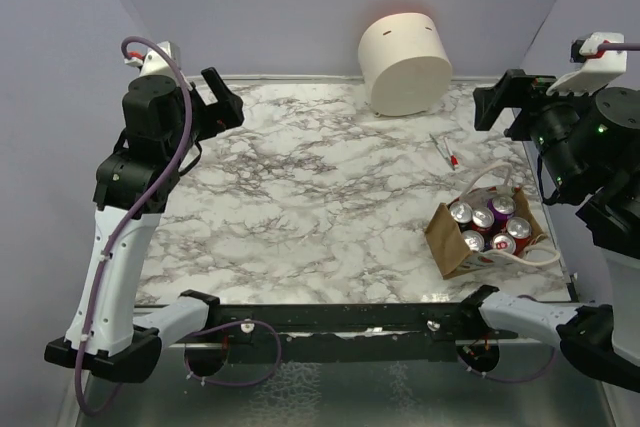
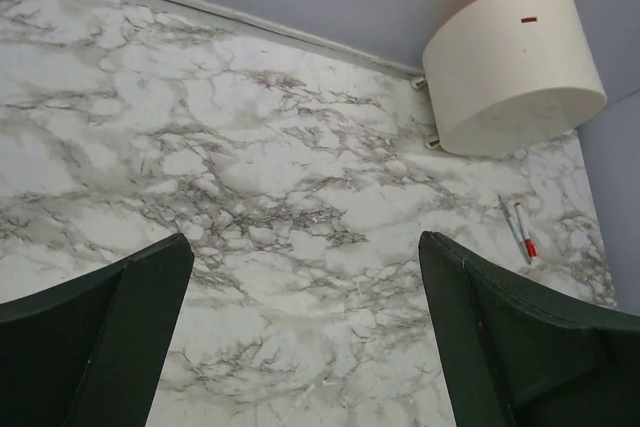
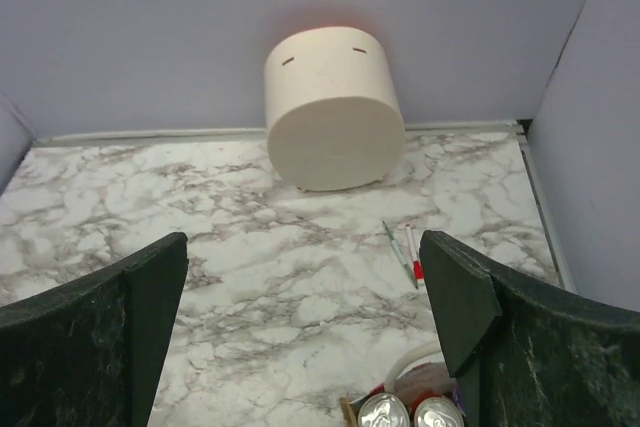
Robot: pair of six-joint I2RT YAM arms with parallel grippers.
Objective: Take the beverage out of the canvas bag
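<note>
The canvas bag [image 1: 450, 247], a small tan tote with white rope handles, stands open at the right front of the marble table. Several silver-topped beverage cans [image 1: 486, 220] stand upright inside it. In the right wrist view two can tops [image 3: 386, 413] and a rope handle [image 3: 418, 360] show at the bottom edge. My right gripper [image 1: 499, 103] hangs open in the air behind the bag, holding nothing; its jaws [image 3: 303, 247] stand wide apart. My left gripper [image 1: 222, 99] is raised over the far left of the table, also open and empty [image 2: 305, 242].
A large cream cylinder [image 1: 405, 63] lies on its side at the back wall, also seen by both wrists [image 2: 510, 72] [image 3: 332, 107]. Two pens [image 1: 444, 150] lie between it and the bag. Purple walls close the back and both sides.
</note>
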